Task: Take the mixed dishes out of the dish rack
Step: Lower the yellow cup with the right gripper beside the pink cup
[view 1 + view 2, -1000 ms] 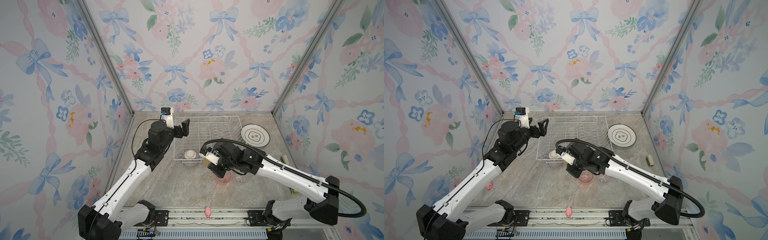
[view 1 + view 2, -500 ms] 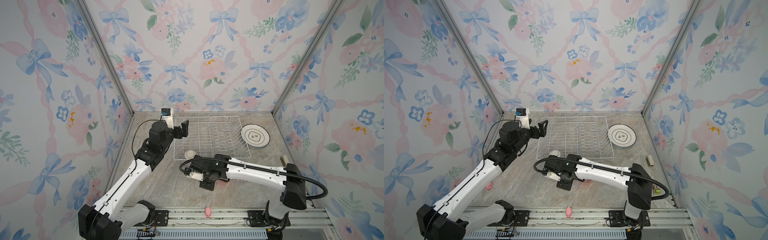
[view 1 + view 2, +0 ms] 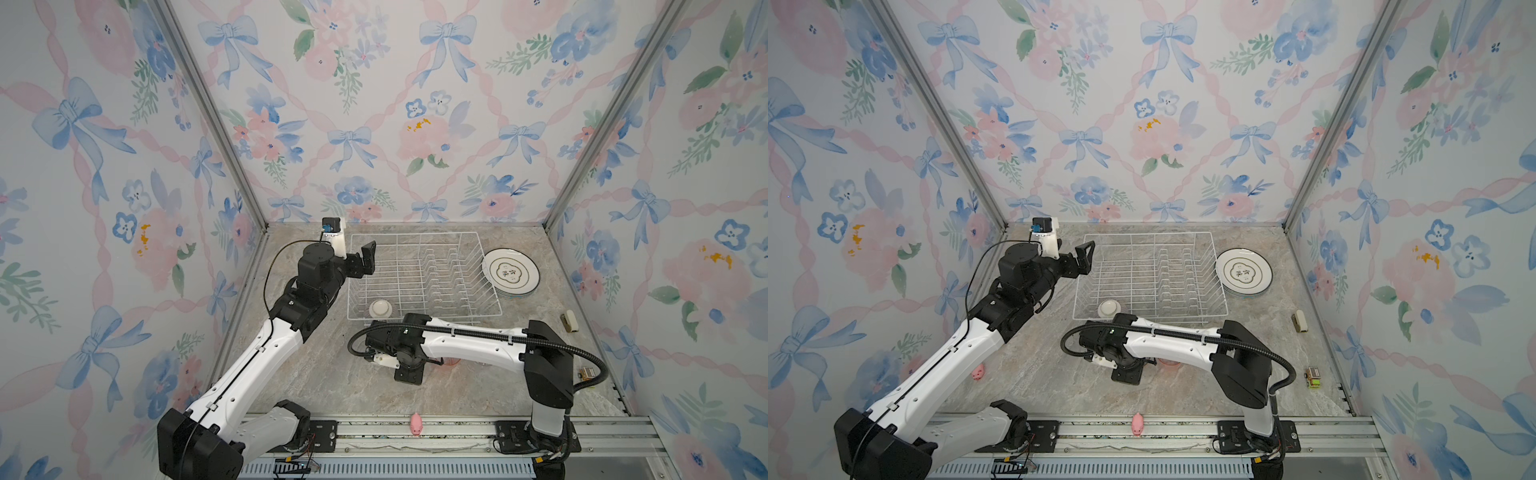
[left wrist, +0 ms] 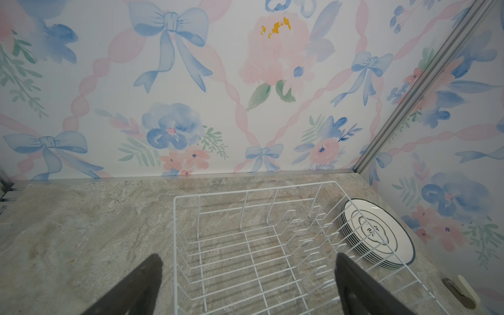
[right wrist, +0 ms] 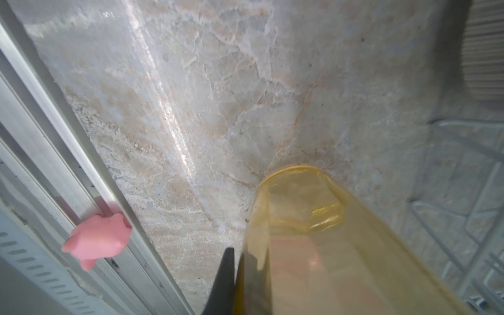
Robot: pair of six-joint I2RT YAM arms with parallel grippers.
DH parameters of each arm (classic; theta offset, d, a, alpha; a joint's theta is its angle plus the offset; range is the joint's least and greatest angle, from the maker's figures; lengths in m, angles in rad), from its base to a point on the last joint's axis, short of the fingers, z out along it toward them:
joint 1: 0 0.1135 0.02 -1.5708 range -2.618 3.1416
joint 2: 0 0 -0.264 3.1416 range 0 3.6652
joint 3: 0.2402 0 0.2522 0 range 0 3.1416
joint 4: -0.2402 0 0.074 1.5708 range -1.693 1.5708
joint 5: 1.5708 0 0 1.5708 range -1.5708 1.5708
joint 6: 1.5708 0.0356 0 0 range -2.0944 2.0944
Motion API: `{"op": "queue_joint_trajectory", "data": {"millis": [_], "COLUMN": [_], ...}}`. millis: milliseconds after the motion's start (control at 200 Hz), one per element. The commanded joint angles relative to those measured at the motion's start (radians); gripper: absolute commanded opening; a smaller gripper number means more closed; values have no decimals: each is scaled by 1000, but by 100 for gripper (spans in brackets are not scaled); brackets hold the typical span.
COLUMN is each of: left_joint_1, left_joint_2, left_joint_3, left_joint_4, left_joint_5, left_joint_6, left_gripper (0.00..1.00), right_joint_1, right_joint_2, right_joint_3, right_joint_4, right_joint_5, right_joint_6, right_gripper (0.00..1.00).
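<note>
Room: wallpaper of blue bows and pink flowers (image 3: 374, 104) on three sides.
Surface: beige marbled tabletop (image 3: 324, 386). A white wire dish rack (image 3: 432, 274) stands far centre, with a stack of dark-rimmed white plates (image 3: 510, 272) just right of it and a pale upturned bowl (image 3: 380, 308) in its near-left corner.
Left arm: raised at the rack's far-left edge, left tool (image 4: 248, 257) spread wide.
Right arm: stretched low leftward, near of the rack. The right tool (image 5: 237, 259) pinches the wall of a translucent yellow tumbler (image 5: 313, 231).

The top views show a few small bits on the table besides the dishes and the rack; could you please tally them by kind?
Pink pig toys: 2
Small toy vehicle: 1
Beige block: 1
Total: 4
</note>
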Motion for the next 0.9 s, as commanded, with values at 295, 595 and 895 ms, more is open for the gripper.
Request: {"op": "queue_joint_trajectory", "data": {"millis": [295, 595, 895], "left_joint_1": [13, 17, 18], "left_joint_2": [16, 46, 66], "left_joint_3": [-8, 13, 26], "left_joint_4": [-5, -26, -42], "left_joint_5": [24, 45, 49], "left_joint_6": [22, 25, 30], "left_gripper": [98, 98, 98], "right_joint_1": [-51, -71, -83], "right_joint_2": [6, -1, -1], "right_joint_3": [-12, -29, -39], "right_joint_4": [-7, 15, 37], "right_joint_5": [-12, -56, -76], "right_joint_6": [-33, -43, -53], "right_gripper": [0, 0, 4]}}
